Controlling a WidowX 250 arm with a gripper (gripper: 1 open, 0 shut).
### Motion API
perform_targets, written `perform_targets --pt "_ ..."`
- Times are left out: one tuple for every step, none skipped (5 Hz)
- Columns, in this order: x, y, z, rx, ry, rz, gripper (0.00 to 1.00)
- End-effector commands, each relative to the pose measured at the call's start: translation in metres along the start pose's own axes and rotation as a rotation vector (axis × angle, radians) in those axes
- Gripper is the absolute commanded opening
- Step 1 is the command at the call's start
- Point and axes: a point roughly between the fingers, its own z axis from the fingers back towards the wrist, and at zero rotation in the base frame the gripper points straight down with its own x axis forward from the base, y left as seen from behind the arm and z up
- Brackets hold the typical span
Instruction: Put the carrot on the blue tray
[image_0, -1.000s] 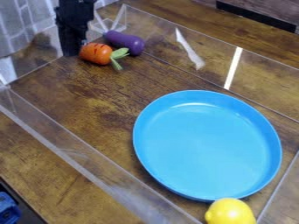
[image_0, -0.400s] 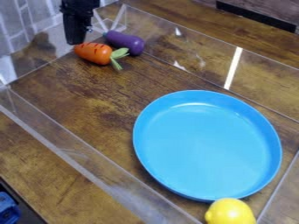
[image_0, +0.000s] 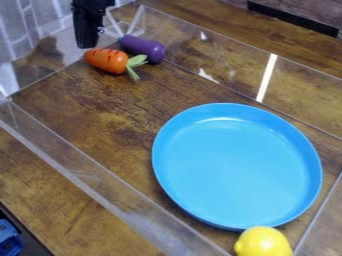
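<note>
Backing off stubby orange toy carrot (image_0: 107, 61) near counter's (image_0: 114, 125) far-left corner, keeping black fingers (image_0: 88, 42) shut, gripping nothing; needing regrasp for round blue plastic tray (image_0: 237, 165).

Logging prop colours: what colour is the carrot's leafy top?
Green, on the orange carrot; shows best in the camera view.

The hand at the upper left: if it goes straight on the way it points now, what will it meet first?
Probably the carrot, just below the hand; depth is unclear, so it could meet the tabletop instead.
</note>
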Motion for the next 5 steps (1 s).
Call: perform_targets --pt "0.011 -0.004 0.054 0.092 -0.101 0.005 0.00" --pt "0.012 -0.004 0.053 0.091 -0.108 -0.054 1.00" --pt "0.015 -0.004 0.052 0.093 -0.118 -0.121 1.00" --pt "0.025 0.000 0.040 0.095 -0.126 -0.151 1.00" --pt "0.035 0.004 0.027 0.091 -0.134 -0.177 1.00"
